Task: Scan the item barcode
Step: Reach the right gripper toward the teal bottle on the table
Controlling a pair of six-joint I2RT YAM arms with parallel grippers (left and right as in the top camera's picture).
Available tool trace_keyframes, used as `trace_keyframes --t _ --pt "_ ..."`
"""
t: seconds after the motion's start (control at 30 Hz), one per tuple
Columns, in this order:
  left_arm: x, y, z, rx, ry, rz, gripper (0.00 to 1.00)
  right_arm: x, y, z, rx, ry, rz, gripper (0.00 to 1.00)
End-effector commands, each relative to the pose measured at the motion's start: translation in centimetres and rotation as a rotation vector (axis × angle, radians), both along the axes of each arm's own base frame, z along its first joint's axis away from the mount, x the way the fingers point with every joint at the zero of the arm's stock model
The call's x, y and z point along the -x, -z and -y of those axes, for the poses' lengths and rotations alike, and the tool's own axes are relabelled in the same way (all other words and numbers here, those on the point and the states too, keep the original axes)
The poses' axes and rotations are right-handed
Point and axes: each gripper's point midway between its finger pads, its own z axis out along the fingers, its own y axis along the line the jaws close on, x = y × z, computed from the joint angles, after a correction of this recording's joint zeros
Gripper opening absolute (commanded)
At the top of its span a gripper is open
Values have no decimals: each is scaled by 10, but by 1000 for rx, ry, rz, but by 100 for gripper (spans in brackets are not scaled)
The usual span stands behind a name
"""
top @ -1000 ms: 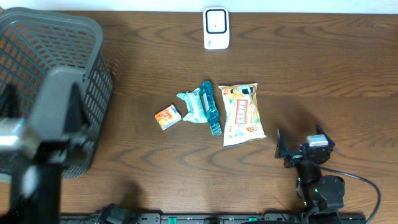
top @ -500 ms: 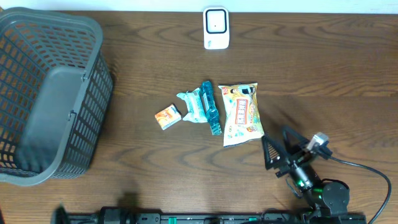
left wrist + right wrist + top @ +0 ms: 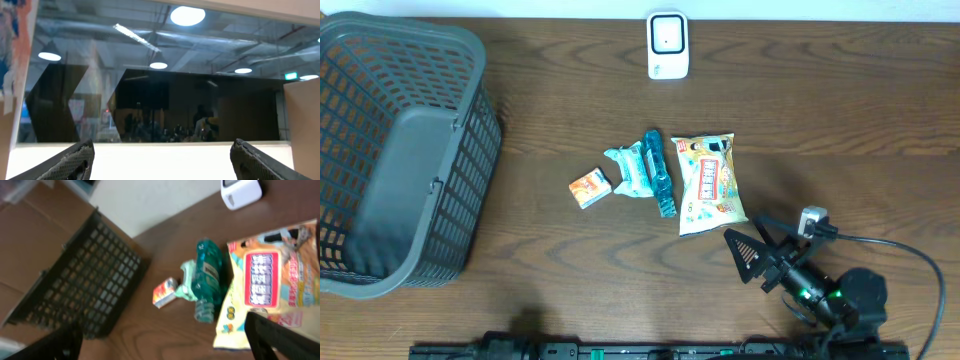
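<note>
Yellow-and-white snack bag (image 3: pixel 710 183) lies flat at mid-table, printed side up, long axis running front to back. Just beside its left edge is a teal bottle (image 3: pixel 658 172), on its side and roughly parallel to the bag. Whether the two touch I cannot tell from overhead. A mint-green packet (image 3: pixel 628 170) is pressed against the bottle's left side. A small orange box (image 3: pixel 590 187) sits just left of the packet, turned at a slight angle. All four items rest on the brown wood-grain table (image 3: pixel 840 110).

White scanner (image 3: pixel 667 45) stands at the far edge of the table, well apart from the items and roughly in line with the bottle.

Right gripper (image 3: pixel 757 243) is well above the near right part of the table, near the snack bag's front right corner but apart from it. Its jaws are spread wide with nothing between them. The right wrist view looks past both fingers (image 3: pixel 280 335) toward the bag, bottle, packet and box. A black cable (image 3: pixel 910 270) loops off the arm to the right.

Dark grey slatted basket (image 3: pixel 470 170) fills the left end of the table, well apart from the items.

Left gripper (image 3: pixel 162 150) is out of the overhead view. Its wrist camera faces a dark window and ceiling lights. Jaws are spread wide, released, grasping nothing.
</note>
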Motion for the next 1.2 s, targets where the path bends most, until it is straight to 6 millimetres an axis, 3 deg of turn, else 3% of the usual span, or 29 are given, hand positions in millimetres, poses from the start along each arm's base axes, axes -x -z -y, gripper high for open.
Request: trace_keyframes --t 0.0,0.03,0.07,0.23,0.37,0.6,0.8,0.93,1.07,1.17 --pt "-1 2 1 -67 -9 10 87 1 -25 -4 49 -42 6 100" --pt "-1 1 0 -73 -16 13 87 0 -28 -4 60 -45 -12 100" --pt "-2 1 -2 -70 -35 13 98 -2 -32 -5 80 -55 -34 100" --pt "-8 2 -36 38 -206 -13 98 -18 -52 -11 191 -100 -110 100" --pt "-13 -4 -60 132 -332 12 98 -44 -66 -14 329 -100 -175 100" --pt "-57 -11 -59 165 -350 70 98 -74 -88 -63 477 -253 -197 99" --pt "-119 13 -64 185 -422 -21 98 -97 -59 -89 499 -302 -228 99" --pt "-160 39 -58 155 -416 -141 98 -96 -37 -106 481 -382 -295 99" --pt "-194 76 -53 221 -364 -280 98 -100 -15 -108 499 -395 -361 99" --pt "-217 99 -36 198 -281 -345 98 -104 2 -109 527 -390 -399 99"
